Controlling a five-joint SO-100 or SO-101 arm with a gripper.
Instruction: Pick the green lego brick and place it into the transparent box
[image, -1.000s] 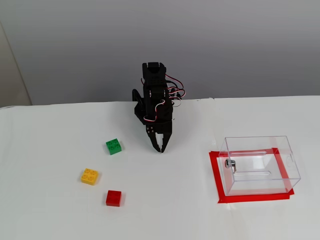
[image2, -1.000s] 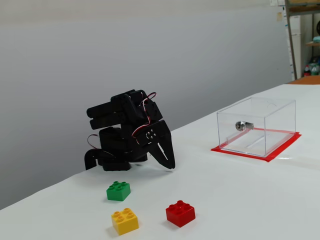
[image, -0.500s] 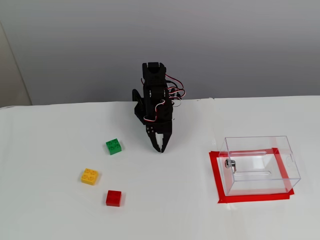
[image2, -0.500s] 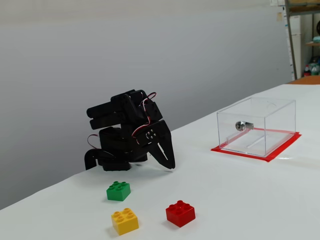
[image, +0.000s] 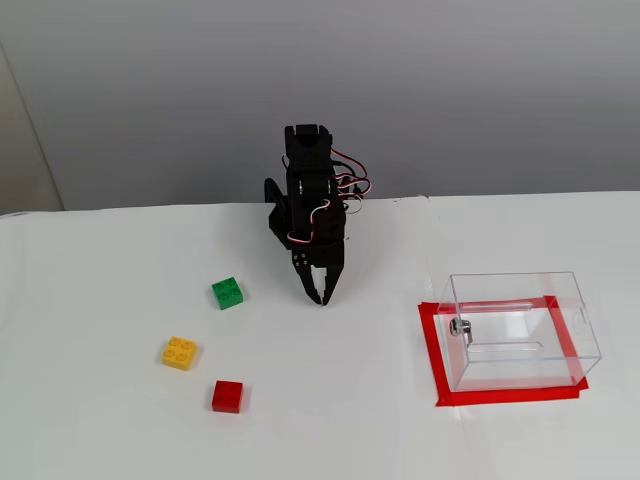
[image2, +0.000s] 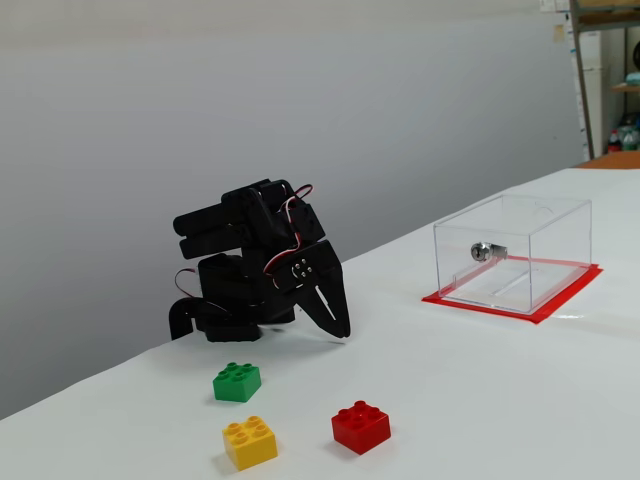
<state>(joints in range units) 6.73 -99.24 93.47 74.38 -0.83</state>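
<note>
While the arm sits folded in a fixed view, its gripper (image: 319, 296) points down at the table, fingers pressed together and holding nothing. The green lego brick (image: 228, 293) lies apart to its left, so reaching means spreading the fingers first. The transparent box (image: 520, 330) looks empty.

From another fixed view, the green lego brick (image2: 237, 382) sits nearest the arm, beside a yellow brick (image2: 250, 442) and a red brick (image2: 361, 427). The transparent box (image2: 513, 254) stands well apart on red tape (image2: 519, 305).

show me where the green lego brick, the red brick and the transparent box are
green lego brick (image: 228, 293), a fixed view, studded top.
red brick (image2: 361, 427), a fixed view, front face.
transparent box (image: 520, 352), a fixed view, front wall.
</note>
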